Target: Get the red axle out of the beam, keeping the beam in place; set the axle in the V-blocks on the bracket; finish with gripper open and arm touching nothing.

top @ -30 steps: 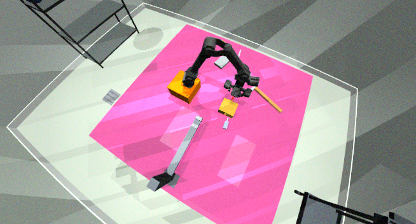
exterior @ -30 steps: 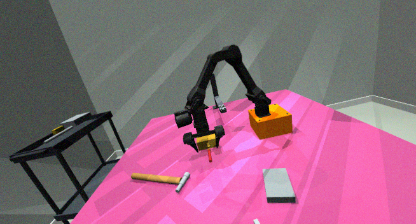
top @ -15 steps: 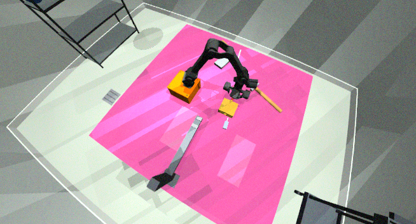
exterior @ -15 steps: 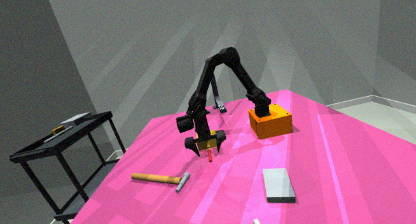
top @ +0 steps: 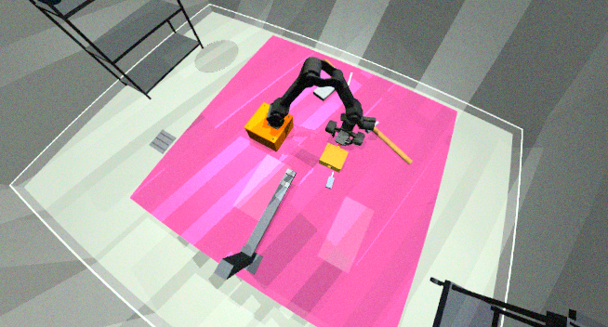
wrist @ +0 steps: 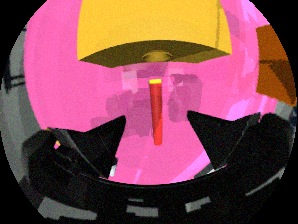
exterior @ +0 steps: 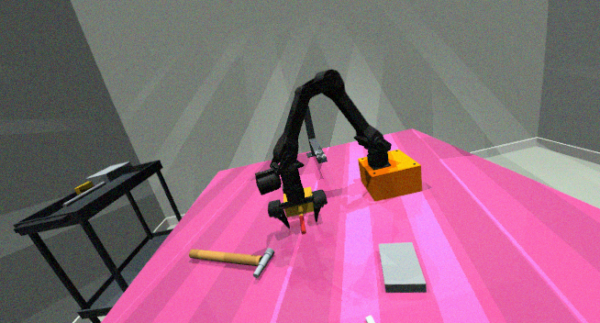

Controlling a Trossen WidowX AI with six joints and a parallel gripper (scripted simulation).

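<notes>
The yellow beam (top: 333,157) (exterior: 299,208) (wrist: 155,30) is a block with a round hole in its near face in the wrist view. The red axle (exterior: 303,225) (wrist: 157,112) has a yellow-tipped end toward that hole; in the wrist view a strip of pink shows between tip and hole, and I cannot tell whether they are joined. My gripper (top: 345,137) (exterior: 302,224) (wrist: 156,120) is open, one finger on each side of the axle, not closed on it. A long grey bracket (top: 270,213) (exterior: 316,150) stands apart; its V-blocks are too small to make out.
A small pale tab (top: 329,182) is beside the beam's far side. A hammer (top: 392,145) (exterior: 225,257) lies near my gripper. A grey slab (top: 323,93) (exterior: 400,265) lies behind the arm in the top view. The arm stands on an orange box (top: 265,136) (exterior: 394,183).
</notes>
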